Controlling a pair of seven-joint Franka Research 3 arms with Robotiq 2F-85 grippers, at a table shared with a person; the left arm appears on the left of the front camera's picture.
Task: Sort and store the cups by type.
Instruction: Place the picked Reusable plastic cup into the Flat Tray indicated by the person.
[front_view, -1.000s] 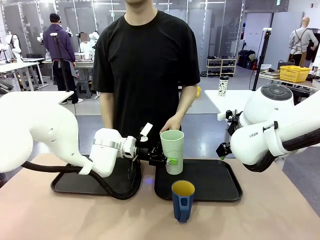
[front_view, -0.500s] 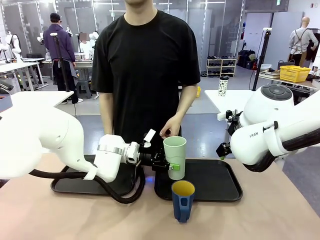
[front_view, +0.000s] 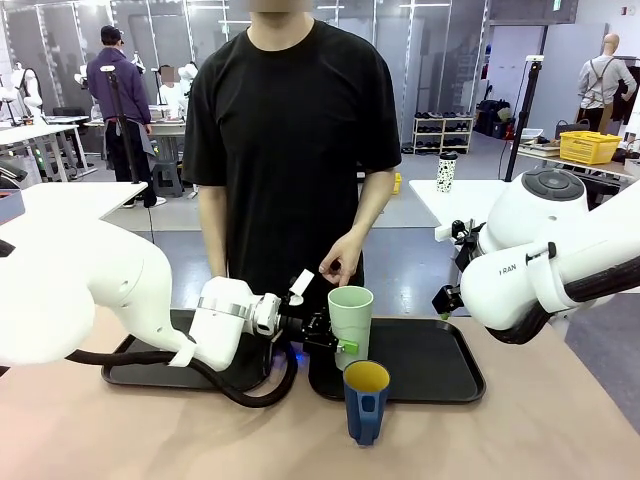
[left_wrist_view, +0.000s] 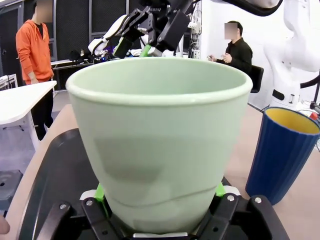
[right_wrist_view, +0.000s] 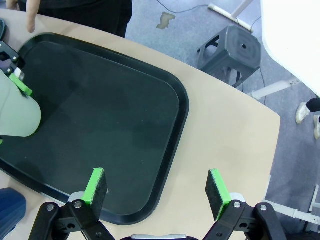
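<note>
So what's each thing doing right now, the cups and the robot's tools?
green tumbler: upright, gripped by the left tool over the right tray.
blue mug: upright on the table, nothing touching it.
left tool: shut on the green tumbler.
right tool: open, holding nothing.

Two black trays lie side by side mid-frame on the tan counter (front_view: 520, 440): the left tray (front_view: 135, 378) and the right tray (front_view: 430, 360). A person in a black T-shirt (front_view: 290, 130) stands behind, top centre. At upper right sit a yellow crate (front_view: 589, 146) and a spotted white cup (front_view: 446, 172).

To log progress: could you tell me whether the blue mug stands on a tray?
No, the blue mug stands on the table, before the tray's front rim.
</note>
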